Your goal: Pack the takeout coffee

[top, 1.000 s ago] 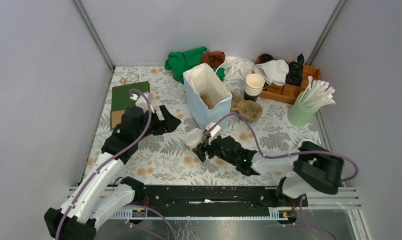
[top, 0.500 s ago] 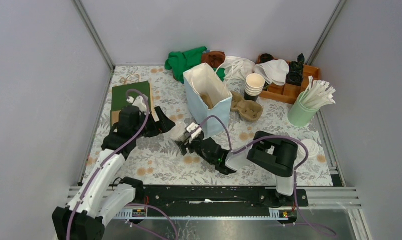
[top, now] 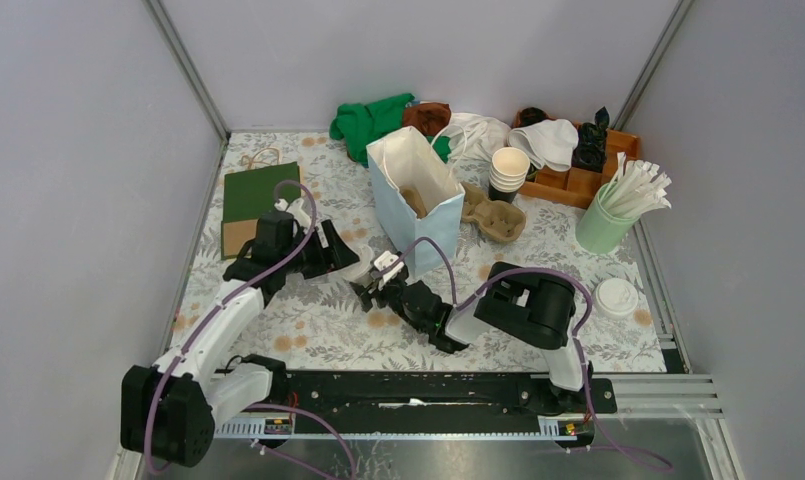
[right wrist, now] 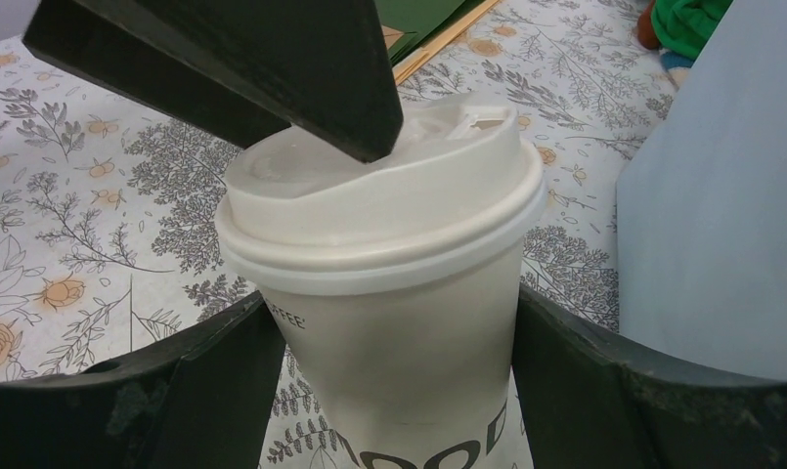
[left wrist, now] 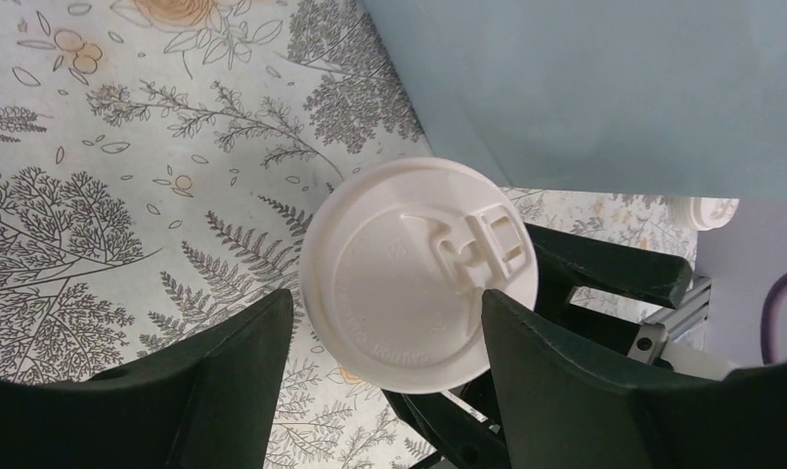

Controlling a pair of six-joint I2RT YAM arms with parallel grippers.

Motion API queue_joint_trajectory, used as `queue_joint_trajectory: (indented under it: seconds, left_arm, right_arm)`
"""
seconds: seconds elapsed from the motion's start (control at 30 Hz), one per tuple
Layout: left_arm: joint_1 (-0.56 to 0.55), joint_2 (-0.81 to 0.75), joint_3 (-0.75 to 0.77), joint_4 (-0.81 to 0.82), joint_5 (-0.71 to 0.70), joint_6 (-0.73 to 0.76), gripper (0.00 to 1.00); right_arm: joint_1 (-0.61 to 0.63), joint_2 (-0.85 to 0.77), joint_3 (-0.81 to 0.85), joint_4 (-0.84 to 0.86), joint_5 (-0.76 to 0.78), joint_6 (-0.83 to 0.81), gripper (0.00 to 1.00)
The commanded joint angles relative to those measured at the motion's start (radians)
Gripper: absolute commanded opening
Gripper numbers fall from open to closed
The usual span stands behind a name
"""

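The takeout coffee, a pale paper cup with a white lid, stands upright on the floral cloth just left of the open light-blue paper bag. My right gripper is around the cup's body, with a finger on each side, gripper. My left gripper is open and hovers over the cup. In the left wrist view its fingers straddle the lid, gripper. One left finger shows above the lid in the right wrist view.
A brown pulp cup tray and a stack of lidless cups sit right of the bag. A flat green bag lies at the left. A green cup of straws, a loose lid and a wooden organizer are at the right.
My right gripper carried the cup leftward, toward the left gripper. My left gripper came down and now straddles the lid from above.
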Motion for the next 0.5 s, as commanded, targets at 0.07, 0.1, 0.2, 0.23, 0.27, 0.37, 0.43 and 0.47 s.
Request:
queue_joint_trajectory:
  seconds: [0.07,0.1,0.2,0.23,0.27,0.37,0.43,0.47]
  left_arm:
    - [-0.014,0.053,-0.009,0.051,0.004,0.034,0.74]
    - [-0.021,0.056,-0.005,0.046,-0.011,0.035,0.74]
    - [-0.056,0.079,0.003,0.041,-0.038,0.033,0.73]
    - [-0.069,0.088,0.005,0.043,-0.048,0.03,0.71]
    - [-0.085,0.093,0.009,0.043,-0.063,0.031,0.71]
    - [-0.127,0.089,0.021,0.039,-0.118,0.028,0.71]
    - [-0.139,0.082,0.033,0.027,-0.146,0.03,0.71]
    - [-0.14,0.082,0.038,0.02,-0.154,0.035,0.71]
  right_arm:
    - [0.012,0.035,0.041,0.108,0.03,-0.01,0.89]
    - [0.012,0.037,0.041,0.109,0.032,-0.009,0.91]
    - [0.012,0.037,0.04,0.111,0.035,-0.007,0.94]
    - [0.012,0.038,0.04,0.11,0.037,-0.007,0.95]
    - [0.012,0.038,0.04,0.108,0.04,-0.006,0.98]
    - [0.015,0.02,0.029,0.09,0.044,-0.004,1.0]
    - [0.018,-0.011,0.021,0.04,0.056,0.0,1.0]
    - [0.019,-0.027,0.013,0.02,0.058,0.003,1.0]
